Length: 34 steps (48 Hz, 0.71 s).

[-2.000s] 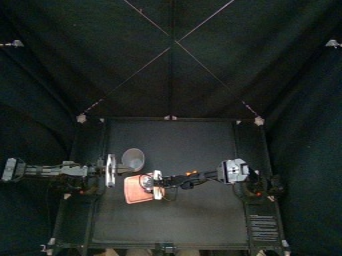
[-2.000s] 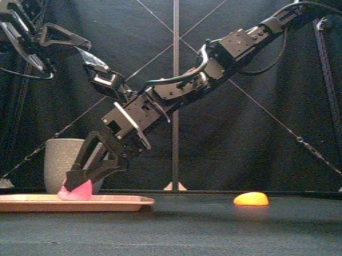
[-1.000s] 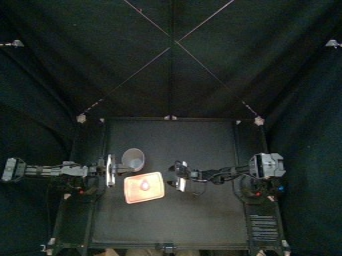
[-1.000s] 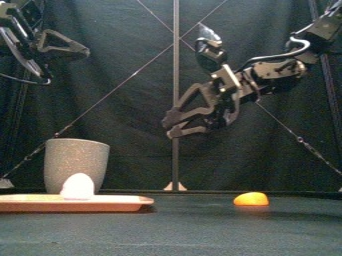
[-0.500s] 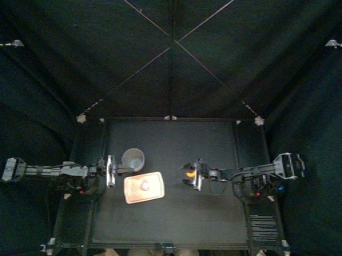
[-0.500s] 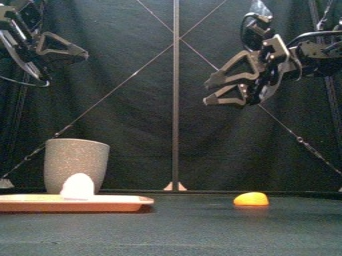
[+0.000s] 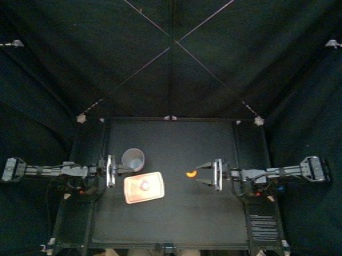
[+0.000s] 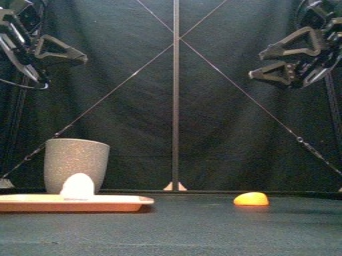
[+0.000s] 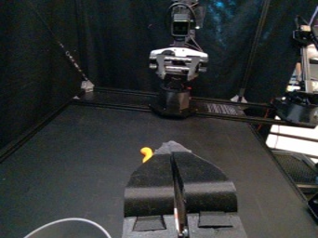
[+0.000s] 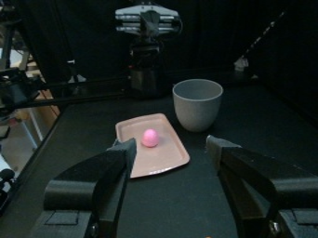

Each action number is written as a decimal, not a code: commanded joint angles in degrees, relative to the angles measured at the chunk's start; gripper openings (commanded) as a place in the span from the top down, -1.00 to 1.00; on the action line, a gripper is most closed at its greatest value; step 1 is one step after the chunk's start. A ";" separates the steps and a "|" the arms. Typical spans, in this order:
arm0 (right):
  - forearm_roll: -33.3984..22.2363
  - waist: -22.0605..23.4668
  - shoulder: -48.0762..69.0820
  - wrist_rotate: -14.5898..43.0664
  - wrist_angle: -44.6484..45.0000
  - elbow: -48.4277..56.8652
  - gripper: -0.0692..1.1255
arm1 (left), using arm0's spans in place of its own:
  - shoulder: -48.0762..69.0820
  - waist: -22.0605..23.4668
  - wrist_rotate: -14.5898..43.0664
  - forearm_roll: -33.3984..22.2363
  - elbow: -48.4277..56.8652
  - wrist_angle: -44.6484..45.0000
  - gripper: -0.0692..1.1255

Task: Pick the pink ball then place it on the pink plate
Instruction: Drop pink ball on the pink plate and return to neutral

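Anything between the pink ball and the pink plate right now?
Nothing visible: the pink ball already lies on the pink plate. The grey cup stands behind the plate, the orange toy lies apart, and the right gripper hangs open, well clear.

**Left arm** [image 7: 54,171]: black jointed links with a lighter grey housing at the 9 o'clock end. A white left cross-plate [image 7: 108,171] sits at the 3 o'clock end.

**Right arm** [image 7: 274,174]: same build, mirrored. The right cross-plate [image 7: 221,172] sits at its 9 o'clock end.

**Left tool** [image 9: 172,145]: two dark grey, flat-topped jaws forming a wedge that tapers to a narrow tip.

**Right tool** [image 10: 169,141]: two broad grey jaws with rounded outer shoulders and darker inner faces.

In the front view, both tools appear as black angular frames.
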<state>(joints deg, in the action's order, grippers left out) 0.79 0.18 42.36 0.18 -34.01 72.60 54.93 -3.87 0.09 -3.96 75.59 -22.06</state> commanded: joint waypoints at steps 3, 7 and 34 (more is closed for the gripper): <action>-4.13 -0.62 0.62 0.35 0.44 0.44 -0.70 | -0.26 -0.18 -0.26 -0.09 -0.44 -0.26 0.93; -5.98 -0.62 0.70 0.53 1.32 0.44 -0.70 | -0.26 -0.26 -0.18 -0.18 -0.26 -0.26 0.93; -6.06 -0.79 0.62 0.53 2.55 0.44 -0.70 | -0.26 -0.18 -0.18 -0.18 0.53 -0.26 0.93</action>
<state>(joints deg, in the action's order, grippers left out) -5.27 -0.44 43.15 0.62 -31.29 73.56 54.93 -3.96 0.00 -4.04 76.90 -22.15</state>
